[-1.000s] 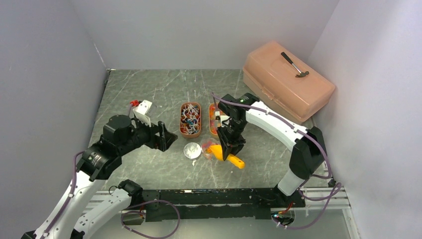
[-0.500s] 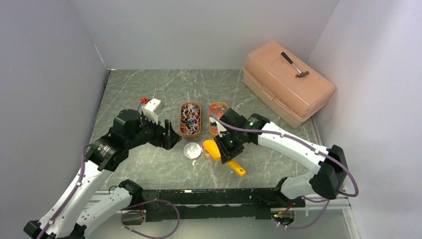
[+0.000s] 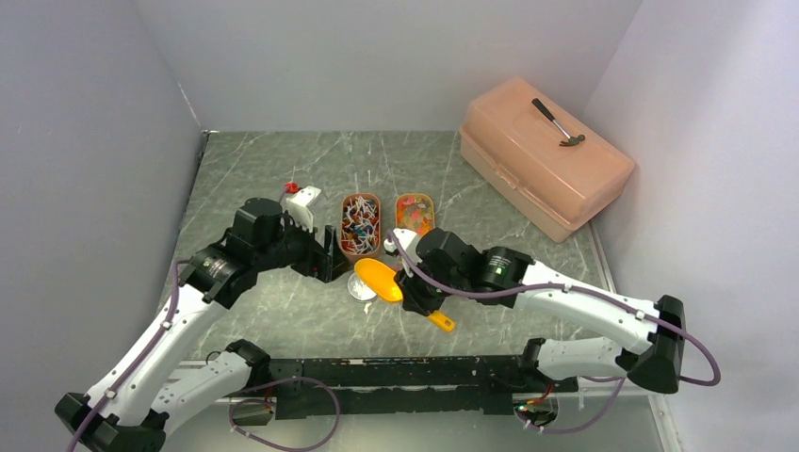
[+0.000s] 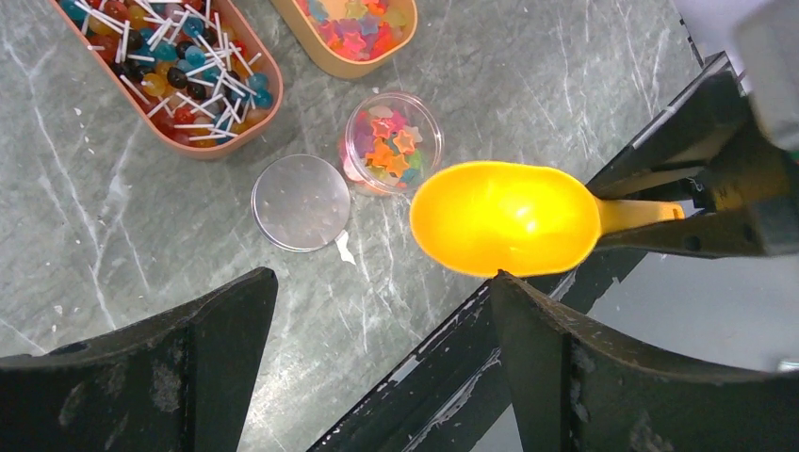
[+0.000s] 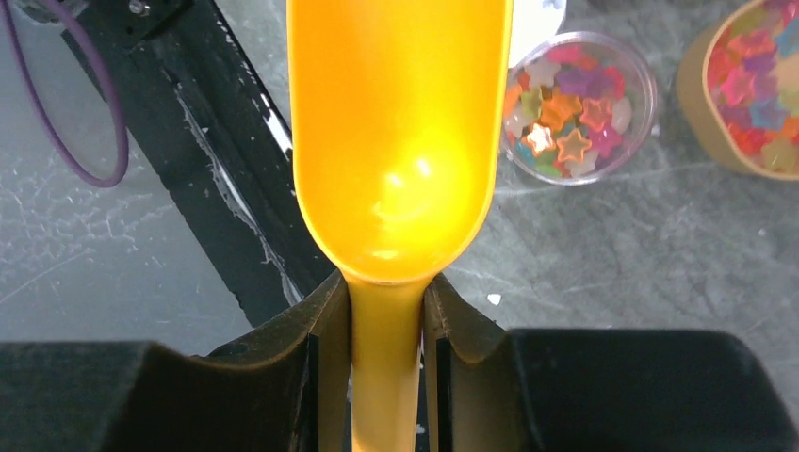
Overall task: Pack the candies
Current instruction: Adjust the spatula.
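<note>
The candies lie in two orange oval trays: lollipops (image 3: 361, 224) (image 4: 170, 71) and star-shaped gummies (image 3: 415, 212) (image 5: 758, 89). A small clear jar (image 4: 391, 143) (image 5: 575, 108) holds some gummies. Its round lid (image 4: 301, 201) lies flat beside it. My right gripper (image 3: 415, 294) (image 5: 386, 292) is shut on the handle of the orange scoop (image 3: 377, 280) (image 5: 400, 141). The scoop is empty and hangs above the table just near of the jar. My left gripper (image 3: 332, 256) (image 4: 377, 282) is open and empty, left of the lid.
A peach toolbox (image 3: 546, 155) with a hammer (image 3: 561, 122) on top stands at the back right. The black arm rail (image 3: 405, 372) runs along the near edge. Grey walls close in the left, back and right.
My right gripper has turned and moved slightly left with the scoop, which now covers most of the lid in the top view. My left gripper has moved slightly right and down, towards the trays.
</note>
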`<action>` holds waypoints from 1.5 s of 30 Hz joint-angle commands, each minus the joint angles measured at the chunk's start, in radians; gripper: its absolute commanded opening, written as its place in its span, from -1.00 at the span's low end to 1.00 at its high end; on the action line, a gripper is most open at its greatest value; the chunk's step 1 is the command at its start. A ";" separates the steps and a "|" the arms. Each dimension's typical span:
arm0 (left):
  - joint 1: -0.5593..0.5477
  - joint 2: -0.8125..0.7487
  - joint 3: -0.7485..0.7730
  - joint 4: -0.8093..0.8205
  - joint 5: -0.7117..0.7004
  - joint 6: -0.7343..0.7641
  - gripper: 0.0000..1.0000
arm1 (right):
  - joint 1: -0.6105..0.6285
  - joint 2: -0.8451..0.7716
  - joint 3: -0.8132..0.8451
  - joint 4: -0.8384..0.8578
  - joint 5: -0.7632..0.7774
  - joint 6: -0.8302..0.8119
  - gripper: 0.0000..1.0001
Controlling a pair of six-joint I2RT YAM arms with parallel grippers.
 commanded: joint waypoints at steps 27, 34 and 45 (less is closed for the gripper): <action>0.003 0.050 0.009 0.032 0.053 0.014 0.79 | 0.098 -0.289 -0.077 0.357 0.115 -0.119 -1.00; 0.004 0.024 0.013 0.024 0.017 0.015 0.78 | 0.098 -0.238 -0.035 0.251 0.175 -0.089 -1.00; 0.005 -0.144 0.005 0.021 -0.210 -0.008 0.79 | 0.051 -0.154 0.006 0.135 0.249 -0.047 -1.00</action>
